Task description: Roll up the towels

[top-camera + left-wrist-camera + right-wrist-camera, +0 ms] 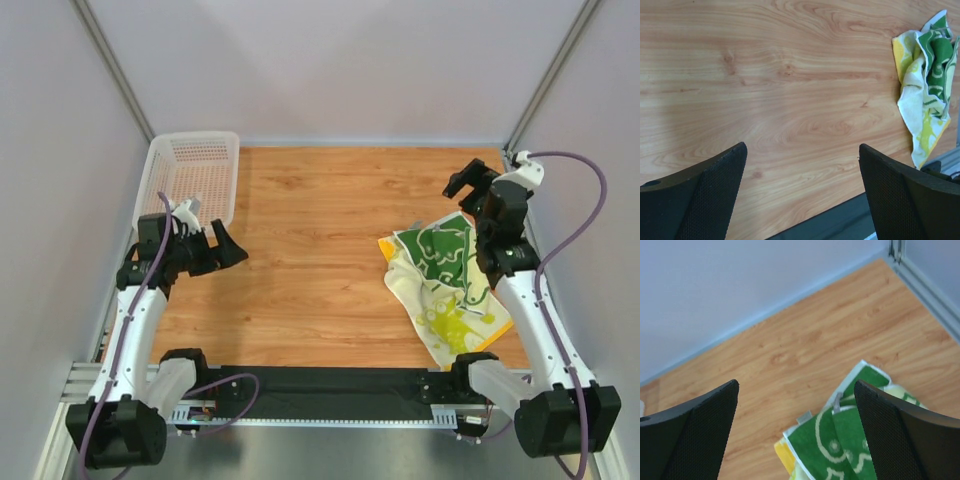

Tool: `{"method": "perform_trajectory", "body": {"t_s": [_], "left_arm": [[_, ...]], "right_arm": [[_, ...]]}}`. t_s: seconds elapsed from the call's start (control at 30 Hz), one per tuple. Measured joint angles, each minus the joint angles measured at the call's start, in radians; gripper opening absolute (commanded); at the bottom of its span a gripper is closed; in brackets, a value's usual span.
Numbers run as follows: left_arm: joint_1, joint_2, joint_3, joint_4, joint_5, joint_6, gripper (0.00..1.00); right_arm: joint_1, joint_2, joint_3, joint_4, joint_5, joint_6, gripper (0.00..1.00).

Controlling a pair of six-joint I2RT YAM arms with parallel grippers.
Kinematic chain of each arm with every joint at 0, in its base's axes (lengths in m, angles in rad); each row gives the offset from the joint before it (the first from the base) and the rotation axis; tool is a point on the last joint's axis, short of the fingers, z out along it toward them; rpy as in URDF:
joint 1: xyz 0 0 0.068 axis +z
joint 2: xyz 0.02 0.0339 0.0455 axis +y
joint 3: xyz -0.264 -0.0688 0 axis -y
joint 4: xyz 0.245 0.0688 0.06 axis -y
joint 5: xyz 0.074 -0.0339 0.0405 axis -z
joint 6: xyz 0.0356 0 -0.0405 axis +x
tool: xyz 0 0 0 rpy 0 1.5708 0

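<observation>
The towels [445,285] lie crumpled together on the desk [320,230] — nothing rolled yet — so left jaws and right jaws both stand spread wide, ready to grasp.

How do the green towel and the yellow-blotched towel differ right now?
The green towel is dark green with cream lines; the yellow-blotched towel is cream with an orange edge. The green towel lies on top; the yellow-blotched towel spreads out beneath it. Both are crumpled and unrolled.
</observation>
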Motion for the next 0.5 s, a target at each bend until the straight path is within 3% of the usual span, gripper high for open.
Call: {"method": "perform_trajectory", "body": {"t_s": [0.17,0.2,0.3,0.5], "left_arm": [[-0.040,-0.083,-0.001,-0.001,-0.034,0.000,1.00],[-0.046,-0.109,-0.001,-0.001,-0.045,0.000,1.00],[-0.051,-0.171,-0.001,-0.001,-0.072,0.000,0.99],[-0.067,-0.220,-0.001,-0.003,-0.125,-0.003,0.98]], "right_arm": [[0.000,-0.008,-0.164,-0.042,-0.002,0.083,1.00],[0.000,-0.006,-0.172,-0.064,-0.011,0.097,0.94],[0.002,0.036,-0.149,-0.126,-0.072,0.124,0.84],[0.073,0.238,-0.061,-0.268,-0.166,0.117,0.83]]}}
